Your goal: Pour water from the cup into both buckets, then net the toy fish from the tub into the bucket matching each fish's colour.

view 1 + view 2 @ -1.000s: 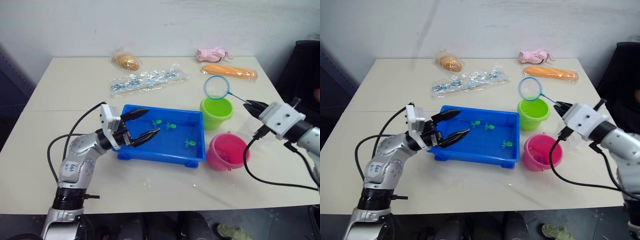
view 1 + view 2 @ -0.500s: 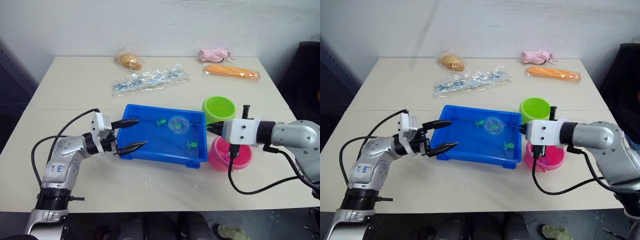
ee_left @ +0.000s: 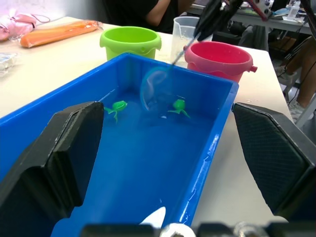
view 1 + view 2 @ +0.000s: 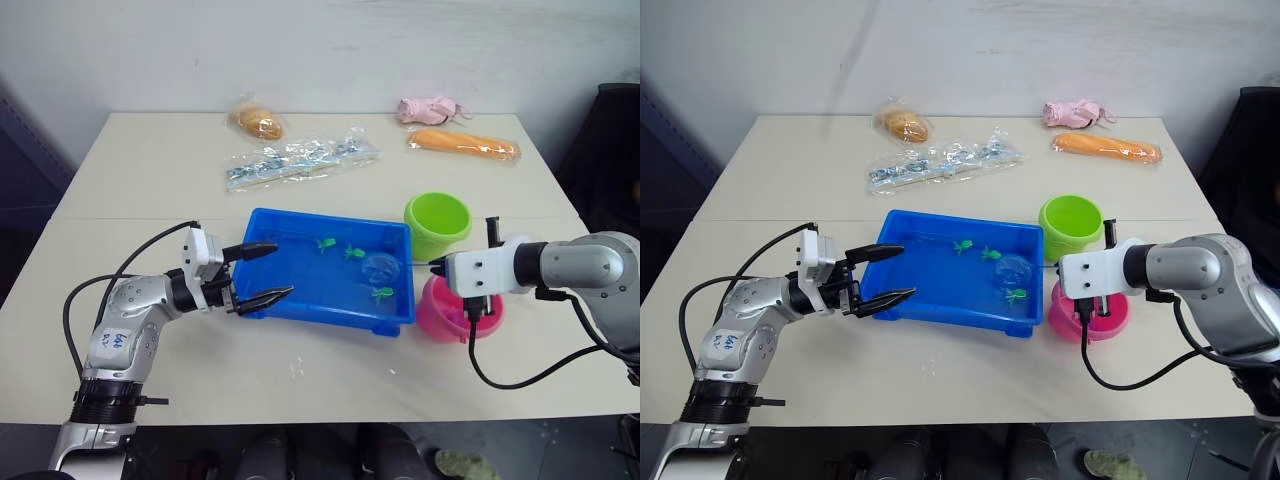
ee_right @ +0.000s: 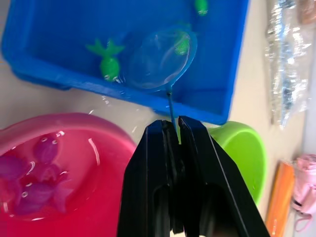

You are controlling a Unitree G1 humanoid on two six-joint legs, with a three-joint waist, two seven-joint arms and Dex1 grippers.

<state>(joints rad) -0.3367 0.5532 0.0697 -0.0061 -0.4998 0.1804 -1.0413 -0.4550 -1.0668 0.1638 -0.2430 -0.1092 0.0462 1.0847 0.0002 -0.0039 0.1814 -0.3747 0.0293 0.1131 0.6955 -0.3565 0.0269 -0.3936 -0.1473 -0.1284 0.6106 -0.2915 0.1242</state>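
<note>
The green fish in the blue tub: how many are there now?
3. One green fish lies near the tub's far wall, another just right of it, the third near the right wall beside the net. The net may hide more.

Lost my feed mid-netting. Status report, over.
Right claw shut on net handle, hoop down in tub among green fish. Left claw open at tub's left end. Pink fish in pink bucket. Nothing in the way.

On the far side of the pale table (image 4: 150, 190) lie four things: a clear crinkly packet (image 4: 298, 160) of small items near the middle, a bagged orange-brown lump (image 4: 254, 122) behind it, a long orange bag (image 4: 463, 144) toward the right, and a pink bundle (image 4: 427, 108) just beyond that.
</note>
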